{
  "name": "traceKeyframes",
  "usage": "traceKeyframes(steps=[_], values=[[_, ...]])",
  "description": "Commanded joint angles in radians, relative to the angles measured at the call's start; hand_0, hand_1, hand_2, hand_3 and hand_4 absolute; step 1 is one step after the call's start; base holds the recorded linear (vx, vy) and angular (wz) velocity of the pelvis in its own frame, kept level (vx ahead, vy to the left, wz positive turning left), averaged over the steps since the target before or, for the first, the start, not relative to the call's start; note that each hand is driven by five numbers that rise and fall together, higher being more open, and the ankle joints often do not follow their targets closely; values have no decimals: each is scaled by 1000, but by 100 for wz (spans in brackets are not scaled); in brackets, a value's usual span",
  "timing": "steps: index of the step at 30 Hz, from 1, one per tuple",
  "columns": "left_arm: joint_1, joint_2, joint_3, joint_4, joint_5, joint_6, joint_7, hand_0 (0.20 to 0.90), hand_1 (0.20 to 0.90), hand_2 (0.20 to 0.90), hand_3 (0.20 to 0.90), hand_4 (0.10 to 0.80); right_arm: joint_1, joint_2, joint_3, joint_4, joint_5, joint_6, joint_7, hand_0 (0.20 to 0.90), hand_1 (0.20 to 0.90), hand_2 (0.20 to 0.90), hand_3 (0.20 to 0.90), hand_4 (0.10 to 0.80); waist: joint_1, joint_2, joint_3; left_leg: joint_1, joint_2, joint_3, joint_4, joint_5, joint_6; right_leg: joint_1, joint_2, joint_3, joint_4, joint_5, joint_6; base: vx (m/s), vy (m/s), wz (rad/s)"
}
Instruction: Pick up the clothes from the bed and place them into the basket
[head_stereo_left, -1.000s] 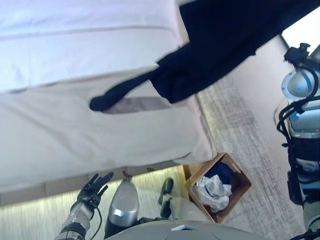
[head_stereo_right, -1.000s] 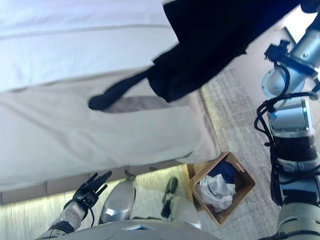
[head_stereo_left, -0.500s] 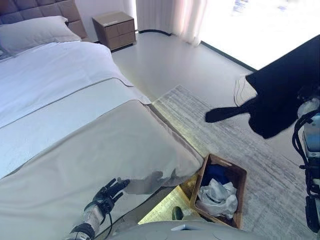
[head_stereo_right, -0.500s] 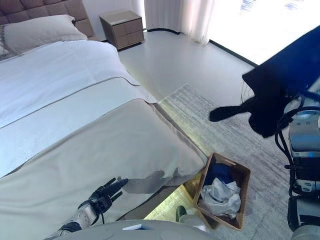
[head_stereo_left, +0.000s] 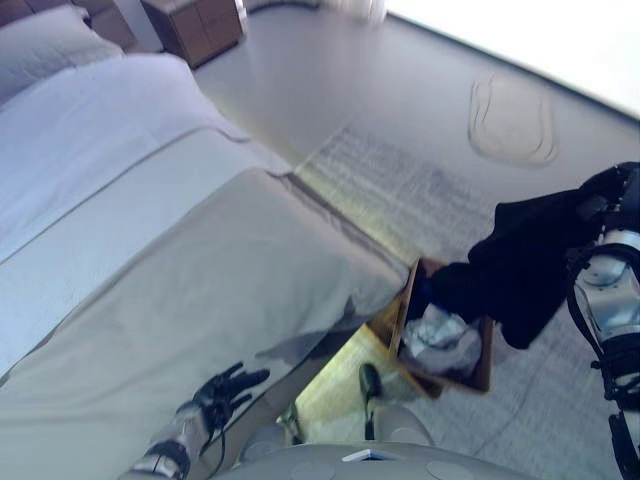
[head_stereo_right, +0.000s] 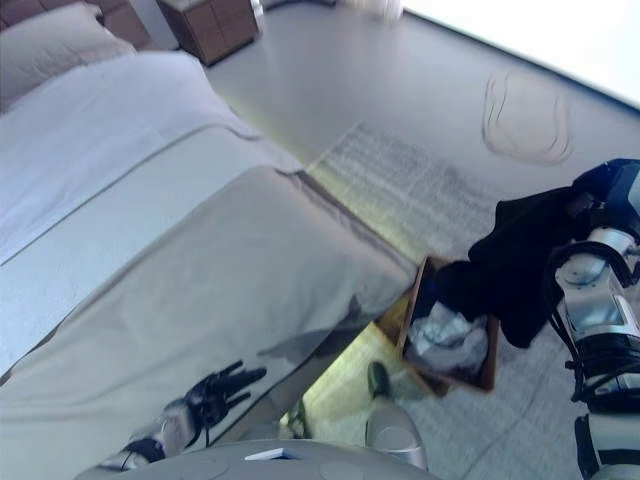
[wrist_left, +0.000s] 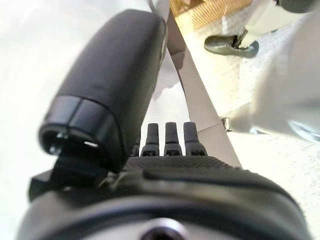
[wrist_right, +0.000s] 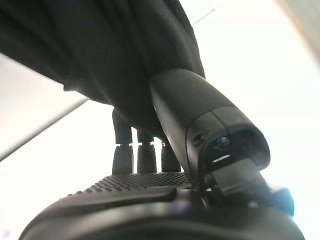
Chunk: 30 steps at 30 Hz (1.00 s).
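My right hand (wrist_right: 200, 130) is shut on a black garment (head_stereo_left: 525, 265), its fingers and thumb curled into the cloth (wrist_right: 100, 45). The garment hangs from that hand at the right, its lower end over the far right side of a brown basket (head_stereo_left: 403, 310). The basket stands on the floor at the bed's corner and holds white clothes (head_stereo_left: 440, 340) and something blue. My left hand (head_stereo_left: 222, 388) is open and empty, fingers straight, low at the bed's near edge; it also shows in the left wrist view (wrist_left: 115, 85).
The bed (head_stereo_left: 150, 250), with a beige cover and a white sheet, takes up the left half. A wooden nightstand (head_stereo_left: 195, 25) stands at the back. A grey rug (head_stereo_left: 420, 190) lies under the basket, with open floor beyond it.
The camera has swung. The black garment has come down from high at the right to hang over the basket. My left hand stays open by the bed edge.
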Motion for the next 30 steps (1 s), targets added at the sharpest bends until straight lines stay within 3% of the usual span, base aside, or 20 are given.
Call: traceKeyframes(steps=[1, 11, 12, 13, 16, 22, 26, 30], values=[[-67, 35, -37, -5, -58, -63, 0, 900, 900, 900, 900, 800, -230, -78, -6, -15, 2, -68, -93, 300, 300, 300, 200, 100, -19, -17, 94, -50, -24, -78, 104, -134, 24, 2, -12, -88, 91, -117, -19, -118, -37, -27], [-139, 22, -116, -62, -129, -86, -16, 900, 900, 900, 900, 800, -320, -48, 96, 116, 68, 30, -22, 316, 316, 316, 219, 119, -45, 58, 210, -178, -26, -84, 154, -106, 6, -148, -25, -85, 176, -133, -37, -80, -26, -18], [-148, 22, -117, -62, -133, -88, -17, 900, 900, 900, 900, 800, -334, -44, 105, 134, 75, 33, -19, 559, 559, 559, 502, 402, -45, 63, 219, -193, -27, -85, 162, -104, 5, -166, -26, -85, 189, -135, -38, -71, -45, -15], [-156, 27, -118, -62, -136, -87, -21, 900, 900, 900, 900, 800, -354, -40, 117, 155, 79, 60, -3, 900, 900, 900, 900, 800, -44, 70, 228, -208, -29, -86, 170, -101, 3, -183, -29, -85, 201, -138, -39, -74, -46, -8], [-181, 46, -125, -75, -159, -76, -33, 900, 900, 900, 900, 800, -424, -34, 181, 247, 94, 99, 23, 900, 900, 900, 900, 800, -36, 93, 258, -252, -36, -92, 192, -90, 1, -237, -36, -90, 248, -148, -46, -62, -47, -6], [-175, 56, -142, -113, -203, -88, -56, 900, 900, 900, 900, 800, -501, -33, 227, 325, 115, 80, 1, 900, 900, 900, 900, 800, -22, 139, 272, -326, -47, -104, 206, -65, -4, -325, -47, -97, 300, -165, -57, -16, -4, -7], [-151, 43, -147, -133, -213, -97, -60, 900, 900, 900, 900, 800, -484, -13, 197, 284, 178, 37, -23, 900, 900, 900, 900, 800, -25, 160, 272, -341, -52, -108, 197, -56, -6, -351, -45, -83, 312, -169, -61, 5, 50, 6], [-120, 34, -132, -137, -214, -107, -79, 900, 900, 900, 900, 800, -425, 5, 112, 190, 330, -6, 26, 900, 900, 900, 900, 800, -39, 151, 272, -310, -47, -97, 171, -57, -12, -328, -39, -76, 279, -159, -61, 36, 78, 3]])
